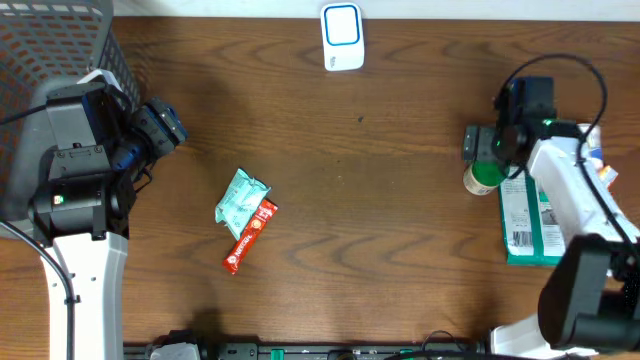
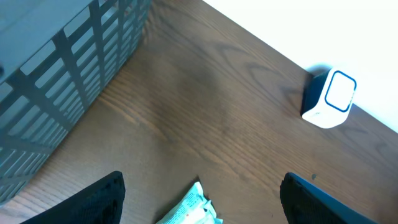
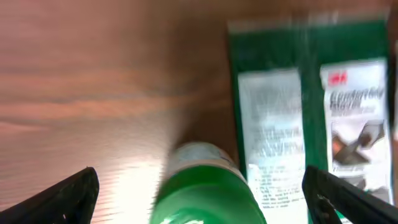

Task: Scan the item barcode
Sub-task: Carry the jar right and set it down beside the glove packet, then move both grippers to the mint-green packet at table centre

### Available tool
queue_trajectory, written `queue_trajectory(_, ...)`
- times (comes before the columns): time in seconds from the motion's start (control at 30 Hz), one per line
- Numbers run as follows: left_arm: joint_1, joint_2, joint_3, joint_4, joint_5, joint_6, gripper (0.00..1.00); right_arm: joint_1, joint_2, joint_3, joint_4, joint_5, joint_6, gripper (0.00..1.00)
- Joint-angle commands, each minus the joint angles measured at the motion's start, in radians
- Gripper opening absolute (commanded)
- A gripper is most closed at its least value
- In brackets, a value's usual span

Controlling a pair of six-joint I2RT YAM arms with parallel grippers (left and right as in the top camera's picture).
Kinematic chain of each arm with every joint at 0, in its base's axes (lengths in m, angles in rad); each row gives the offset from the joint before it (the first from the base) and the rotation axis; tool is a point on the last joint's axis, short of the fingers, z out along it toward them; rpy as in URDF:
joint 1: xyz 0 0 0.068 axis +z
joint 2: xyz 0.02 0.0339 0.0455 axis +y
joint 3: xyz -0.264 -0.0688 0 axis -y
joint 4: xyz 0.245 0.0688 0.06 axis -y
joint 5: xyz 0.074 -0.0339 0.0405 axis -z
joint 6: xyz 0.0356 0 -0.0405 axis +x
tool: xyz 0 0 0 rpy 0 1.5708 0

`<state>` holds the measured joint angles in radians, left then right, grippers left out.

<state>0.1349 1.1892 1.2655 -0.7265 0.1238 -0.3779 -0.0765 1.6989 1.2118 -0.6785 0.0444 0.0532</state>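
The right claw (image 3: 205,198) hangs released, fingers wide either side of the green cylindrical bottle (image 3: 202,177), which sits on the brown wooden table (image 1: 400,200) just beside the green cardboard box (image 1: 528,225). Moving away seems the step in hand: stay open, leave the bottle beside the box, then head over the middle of the table. The left claw (image 2: 205,202), released and empty, waits well apart

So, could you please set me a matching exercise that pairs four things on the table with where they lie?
Things:
1. scanner
2. basket
3. red bar
4. green bottle

Places, in the overhead view:
A. top left corner
B. right side, beside the green box
C. top edge, near the middle
D. middle of the table, beside the pale packet

Pairs: 1-C, 2-A, 3-D, 4-B.
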Motion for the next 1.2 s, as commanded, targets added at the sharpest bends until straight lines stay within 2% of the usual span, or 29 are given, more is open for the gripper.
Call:
queue_trajectory(0.0,0.004,-0.001,0.002,0.001,-0.013,-0.002,0.81,-0.001,-0.109,0.138,-0.037,-0.234,0.013,0.99)
queue_trajectory(0.13,0.004,-0.001,0.002,0.001,-0.013,-0.002,0.81,0.0,-0.161,0.153,-0.048,-0.488,0.013,0.99)
queue_trajectory(0.33,0.004,-0.001,0.002,0.006,-0.012,-0.002,0.81,0.01,-0.171,0.15,-0.172,-0.634,0.014,0.99)
queue_trajectory(0.37,0.004,-0.001,0.002,0.016,-0.012,-0.002,0.99,0.029,-0.171,0.138,-0.183,-0.663,0.014,0.99)
queue_trajectory(0.43,0.004,-0.001,0.002,0.028,-0.012,-0.002,0.98,0.064,-0.171,0.119,-0.177,-0.666,0.031,0.99)
queue_trajectory(0.6,-0.01,0.034,-0.025,-0.092,-0.005,-0.002,0.98,0.201,-0.167,0.061,-0.103,-0.666,0.111,0.95)
queue_trajectory(0.7,-0.01,0.105,-0.067,-0.176,-0.005,-0.001,0.98,0.325,-0.167,-0.007,0.002,-0.623,0.153,0.82)
queue_trajectory(0.8,-0.01,0.196,-0.072,-0.242,-0.004,-0.001,0.98,0.446,-0.167,-0.087,0.095,-0.533,0.285,0.8)
queue_trajectory(0.83,-0.013,0.24,-0.072,-0.249,0.018,0.021,0.69,0.503,-0.167,-0.132,0.163,-0.495,0.356,0.8)
queue_trajectory(0.87,-0.026,0.285,-0.072,-0.249,0.042,0.063,0.35,0.566,-0.167,-0.187,0.254,-0.459,0.417,0.78)
queue_trajectory(0.93,-0.056,0.362,-0.072,-0.249,0.048,0.071,0.19,0.647,-0.167,-0.258,0.382,-0.396,0.455,0.71)
queue_trajectory(0.97,-0.072,0.392,-0.072,-0.248,0.048,0.071,0.11,0.678,-0.167,-0.284,0.426,-0.367,0.463,0.64)
queue_trajectory(1.0,-0.097,0.438,-0.072,-0.243,0.048,0.084,0.08,0.715,-0.167,-0.314,0.472,-0.327,0.484,0.53)
queue_trajectory(1.03,-0.112,0.466,-0.072,-0.237,0.047,0.095,0.08,0.732,-0.167,-0.329,0.49,-0.303,0.497,0.47)
queue_trajectory(1.1,-0.136,0.544,-0.072,-0.225,0.04,0.095,0.09,0.769,-0.167,-0.355,0.5,-0.236,0.536,0.28)
queue_trajectory(1.17,-0.141,0.623,-0.072,-0.212,0.04,0.088,0.09,0.783,-0.167,-0.363,0.5,-0.225,0.537,0.26)
